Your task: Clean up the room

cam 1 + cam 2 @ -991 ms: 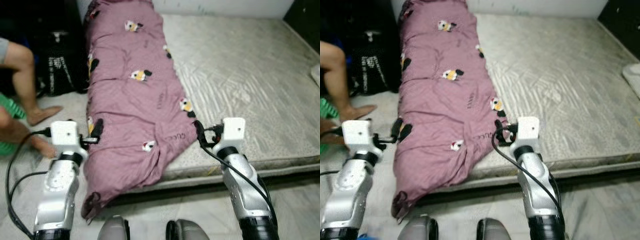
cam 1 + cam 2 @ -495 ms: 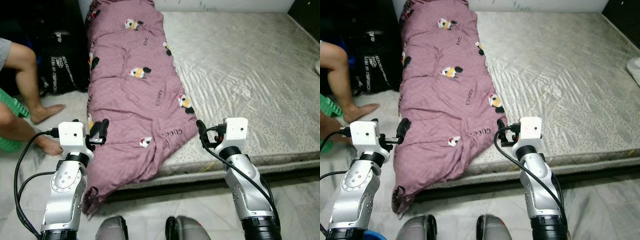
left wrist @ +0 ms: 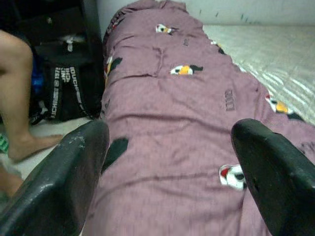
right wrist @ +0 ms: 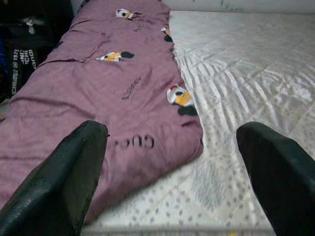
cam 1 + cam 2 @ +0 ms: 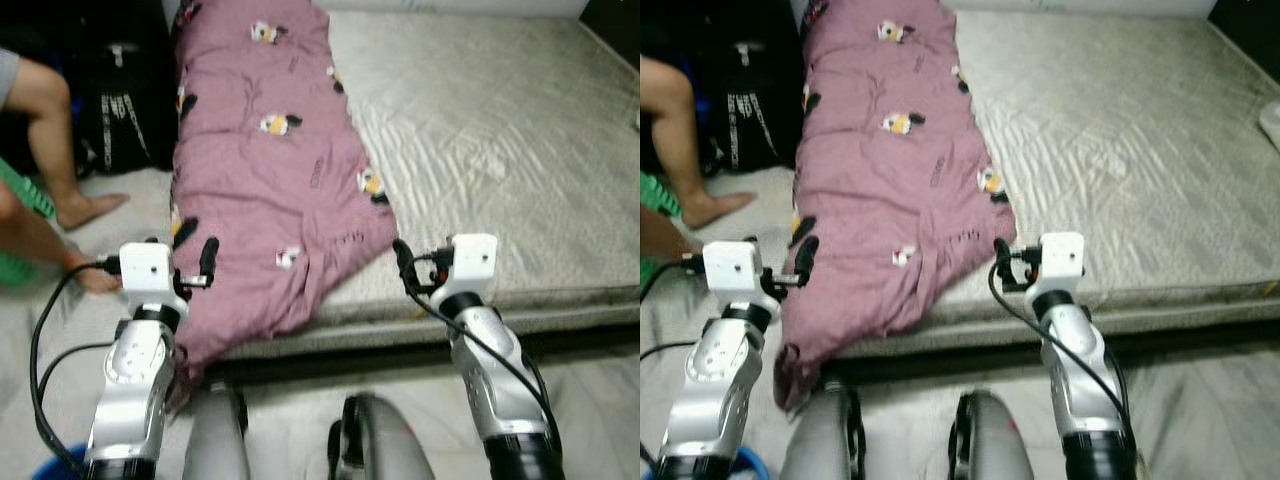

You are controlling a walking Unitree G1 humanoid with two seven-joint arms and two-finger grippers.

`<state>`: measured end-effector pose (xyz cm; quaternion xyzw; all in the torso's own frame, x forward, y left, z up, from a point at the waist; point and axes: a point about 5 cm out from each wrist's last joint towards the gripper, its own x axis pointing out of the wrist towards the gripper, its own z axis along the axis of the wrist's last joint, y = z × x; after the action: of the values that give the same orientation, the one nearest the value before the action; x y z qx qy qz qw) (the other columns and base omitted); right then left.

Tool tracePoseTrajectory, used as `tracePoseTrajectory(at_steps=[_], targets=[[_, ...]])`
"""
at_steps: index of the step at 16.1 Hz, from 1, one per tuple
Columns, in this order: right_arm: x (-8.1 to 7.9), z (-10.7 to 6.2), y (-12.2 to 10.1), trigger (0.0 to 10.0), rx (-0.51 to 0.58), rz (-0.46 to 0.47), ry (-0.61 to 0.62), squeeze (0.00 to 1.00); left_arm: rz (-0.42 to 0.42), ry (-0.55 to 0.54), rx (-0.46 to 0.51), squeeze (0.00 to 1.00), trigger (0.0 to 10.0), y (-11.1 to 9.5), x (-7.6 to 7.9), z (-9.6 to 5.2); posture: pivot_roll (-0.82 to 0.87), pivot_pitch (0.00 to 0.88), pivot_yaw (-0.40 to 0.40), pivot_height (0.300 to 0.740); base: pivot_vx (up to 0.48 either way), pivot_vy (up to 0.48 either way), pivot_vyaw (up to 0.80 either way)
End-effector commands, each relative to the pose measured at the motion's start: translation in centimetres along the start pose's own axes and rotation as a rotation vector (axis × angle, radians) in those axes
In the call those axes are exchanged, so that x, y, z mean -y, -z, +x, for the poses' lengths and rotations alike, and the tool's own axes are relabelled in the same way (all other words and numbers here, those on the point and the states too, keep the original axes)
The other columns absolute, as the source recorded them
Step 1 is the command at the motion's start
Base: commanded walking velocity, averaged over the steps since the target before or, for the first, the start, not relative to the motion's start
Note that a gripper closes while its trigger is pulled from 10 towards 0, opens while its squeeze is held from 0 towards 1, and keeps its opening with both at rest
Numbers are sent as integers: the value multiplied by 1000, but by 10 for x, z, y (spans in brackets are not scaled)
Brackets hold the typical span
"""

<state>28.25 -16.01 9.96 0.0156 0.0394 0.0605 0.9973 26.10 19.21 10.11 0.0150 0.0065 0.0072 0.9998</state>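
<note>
A mauve quilt [image 5: 270,170] printed with small penguins lies lengthwise on the left side of a bare grey mattress [image 5: 500,130], and its near end droops over the foot edge. My left gripper [image 5: 190,262] hovers open beside the quilt's near left edge. In the left wrist view the left gripper [image 3: 165,172] spans quilt fabric without touching it. My right gripper [image 5: 415,268] is open at the quilt's near right corner, above the mattress edge. In the right wrist view the right gripper [image 4: 167,167] has that quilt corner [image 4: 162,142] between its spread fingers, apart from them.
A person's bare leg [image 5: 45,130] and foot are on the floor at the left, beside a black bag [image 5: 125,130] and something green [image 5: 20,200]. A pale object [image 5: 1270,120] lies at the mattress's right edge. My own legs [image 5: 370,440] show at the bottom, over tiled floor.
The whole picture has shifted and blurred, so the camera moved. My legs show larger at the bottom. Both grippers stay open at the quilt's near end.
</note>
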Motion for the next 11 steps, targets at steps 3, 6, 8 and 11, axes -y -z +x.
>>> tracePoseTrajectory(at_steps=[3, 6, 8, 11], targets=[[4, -2, -1, 10000, 2, 3, 16, 0, -2, 1, -9, 0, 10000, 1, -2, 0, -17, 124, -52, 625, 0, 0, 0], [4, -1, -1, 10000, 1, 1, 16, 0, -9, 17, -3, 0, 10000, 0, -4, 0, -14, 124, -56, 625, 0, 0, 0], [3, -1, -1, 10000, 0, -8, 8, 0, -20, 25, -2, 0, 10000, 0, -4, -1, -14, 124, -56, 625, 0, 0, 0], [3, 0, -2, 10000, 4, -21, 3, 0, -34, 33, -2, 0, 10000, -1, -3, 0, -16, 143, -59, 625, 0, 0, 533]])
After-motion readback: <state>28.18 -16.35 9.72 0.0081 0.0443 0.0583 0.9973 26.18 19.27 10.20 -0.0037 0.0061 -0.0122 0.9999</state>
